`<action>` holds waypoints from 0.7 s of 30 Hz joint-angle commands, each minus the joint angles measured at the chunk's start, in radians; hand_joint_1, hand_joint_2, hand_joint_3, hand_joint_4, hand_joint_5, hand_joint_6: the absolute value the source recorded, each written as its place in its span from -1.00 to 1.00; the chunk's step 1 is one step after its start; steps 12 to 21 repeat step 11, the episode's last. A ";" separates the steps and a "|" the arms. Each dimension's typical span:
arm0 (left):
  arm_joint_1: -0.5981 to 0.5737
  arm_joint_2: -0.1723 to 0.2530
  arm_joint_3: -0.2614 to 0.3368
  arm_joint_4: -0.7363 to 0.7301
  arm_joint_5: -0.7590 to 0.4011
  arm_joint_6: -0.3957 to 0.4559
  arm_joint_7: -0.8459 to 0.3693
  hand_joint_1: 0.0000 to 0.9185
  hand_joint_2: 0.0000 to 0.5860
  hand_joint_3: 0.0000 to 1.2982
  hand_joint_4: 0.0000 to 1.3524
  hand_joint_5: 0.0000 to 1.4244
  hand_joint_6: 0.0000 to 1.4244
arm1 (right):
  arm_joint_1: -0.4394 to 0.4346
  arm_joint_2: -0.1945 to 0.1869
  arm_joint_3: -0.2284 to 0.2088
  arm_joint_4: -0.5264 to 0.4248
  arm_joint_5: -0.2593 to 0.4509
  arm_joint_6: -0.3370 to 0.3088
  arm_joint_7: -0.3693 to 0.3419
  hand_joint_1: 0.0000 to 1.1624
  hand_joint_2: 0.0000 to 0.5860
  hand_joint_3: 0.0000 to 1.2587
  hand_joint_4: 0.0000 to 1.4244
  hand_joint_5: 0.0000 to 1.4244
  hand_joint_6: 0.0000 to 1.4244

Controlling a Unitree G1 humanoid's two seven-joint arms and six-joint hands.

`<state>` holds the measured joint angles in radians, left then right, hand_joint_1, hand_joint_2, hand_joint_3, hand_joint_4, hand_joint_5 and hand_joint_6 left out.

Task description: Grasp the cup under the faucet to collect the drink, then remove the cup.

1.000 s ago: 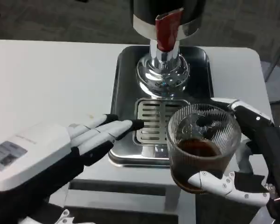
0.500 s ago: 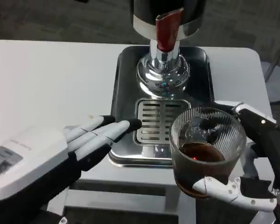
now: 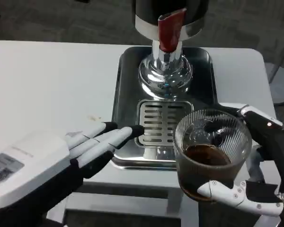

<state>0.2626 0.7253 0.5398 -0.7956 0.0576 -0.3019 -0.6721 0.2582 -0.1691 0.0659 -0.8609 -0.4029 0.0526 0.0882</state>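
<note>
Your left robot hand (image 3: 61,153) lies open at the lower left, fingers straight, their tips in the air, well above the level of the metal drip tray (image 3: 125,101) on the white counter (image 3: 52,80). The red-handled faucet (image 3: 169,30) stands over the tray's far end. Your right robot hand (image 3: 255,161) grips the ribbed glass cup (image 3: 212,151), partly filled with dark drink, off the tray's near right corner.

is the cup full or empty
Partly full: the ribbed glass cup, held upright by the right hand, has dark liquid in its lower part, well below the rim.
</note>
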 commanded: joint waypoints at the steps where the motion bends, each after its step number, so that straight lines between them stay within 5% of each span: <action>1: 0.013 0.000 0.017 -0.003 0.005 0.005 0.003 -1.00 -0.74 -1.00 -1.00 -1.00 -0.83 | -0.001 0.004 0.006 -0.029 0.015 -0.042 0.001 0.40 -0.21 0.60 0.67 1.00 1.00; 21: 0.015 0.002 0.033 0.001 -0.002 0.008 0.001 -1.00 -0.73 -0.99 -1.00 -1.00 -0.83 | -0.039 0.004 0.024 -0.009 0.011 -0.031 0.005 0.40 -0.21 0.60 0.67 1.00 1.00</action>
